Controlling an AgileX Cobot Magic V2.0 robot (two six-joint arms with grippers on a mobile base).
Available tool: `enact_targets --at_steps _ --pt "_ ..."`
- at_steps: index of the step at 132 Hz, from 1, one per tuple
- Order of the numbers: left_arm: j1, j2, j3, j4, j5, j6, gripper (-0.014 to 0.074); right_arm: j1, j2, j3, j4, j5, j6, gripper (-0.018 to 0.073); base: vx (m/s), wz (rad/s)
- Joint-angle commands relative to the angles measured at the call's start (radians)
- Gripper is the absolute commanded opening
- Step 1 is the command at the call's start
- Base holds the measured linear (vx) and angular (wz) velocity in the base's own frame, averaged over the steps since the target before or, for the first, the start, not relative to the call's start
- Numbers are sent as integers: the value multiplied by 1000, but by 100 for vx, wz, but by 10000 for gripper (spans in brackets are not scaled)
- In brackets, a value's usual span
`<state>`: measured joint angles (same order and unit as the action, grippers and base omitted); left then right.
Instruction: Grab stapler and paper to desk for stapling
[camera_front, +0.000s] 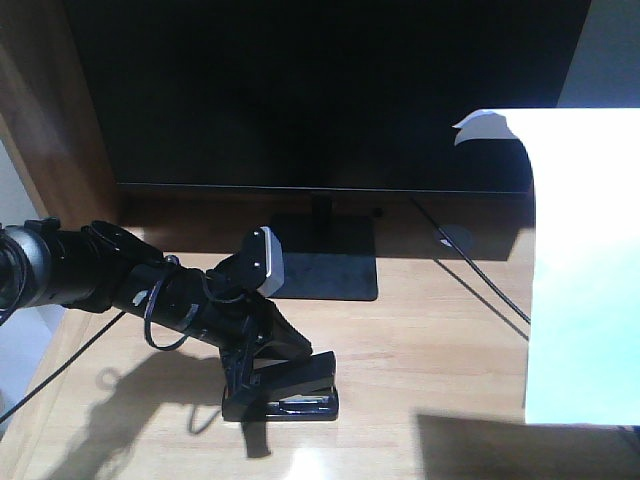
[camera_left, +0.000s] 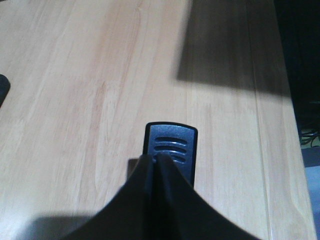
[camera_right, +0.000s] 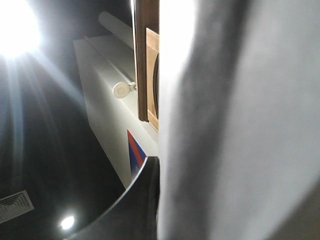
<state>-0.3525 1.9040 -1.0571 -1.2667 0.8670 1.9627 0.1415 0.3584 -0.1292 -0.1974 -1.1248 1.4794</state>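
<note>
Stapler position: the stapler (camera_front: 290, 398) rests flat on the desk (camera_front: 430, 340), close to the front edge and left of centre, in front of the monitor stand (camera_front: 325, 262).

Left gripper state: the left gripper (camera_front: 250, 372) is closed on the stapler's left end. In the left wrist view its two fingers (camera_left: 172, 200) meet over the body, and the ribbed tip projects beyond them.

Axis: the stapler's long axis runs roughly parallel to the front edge. The hinge end sits in the gripper; the top arm rises toward the right, so the mouth appears to face right.

Paper position: the paper (camera_front: 585, 270) is held upright over the right side of the desk, well apart from the stapler. Its lower edge appears to be off the surface.

Right gripper state: one dark finger (camera_right: 137, 207) lies against the sheet and the other is hidden. The right gripper is judged to be clamped on the paper.

Governing relation: the paper lies to the right of the stapler, along the stapler's axis, on the mouth side. The right arm is nearer the paper and the left arm nearer the stapler.
</note>
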Motion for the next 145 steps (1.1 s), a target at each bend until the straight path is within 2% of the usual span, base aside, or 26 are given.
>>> enact_targets --at_steps 1,21,53,83,95,115,130,145 --pt "-5 -46 -24 -52 42 0 -6 -5 9 -24 0 -44 -4 -6 0 0" --pt "-5 -46 -24 -52 42 0 -6 -5 9 -24 0 -44 4 -6 0 0" --pt "-5 -46 -24 -52 42 0 -6 -5 25 -48 66 25 7 -3 0 0" --pt "-5 -46 -24 -52 42 0 -6 -5 165 -134 36 43 2 -3 0 0" --pt "-5 -46 -24 -52 42 0 -6 -5 265 -173 37 16 -21 -3 0 0" --pt "-5 -46 -24 -52 42 0 -6 -5 434 -203 39 -103 -39 -3 0 0" --pt "-5 -46 -24 -52 42 0 -6 -5 582 -203 47 -221 4 -3 0 0" --pt "-5 -46 -24 -52 42 0 -6 -18 671 -204 30 -221 42 -3 0 0"
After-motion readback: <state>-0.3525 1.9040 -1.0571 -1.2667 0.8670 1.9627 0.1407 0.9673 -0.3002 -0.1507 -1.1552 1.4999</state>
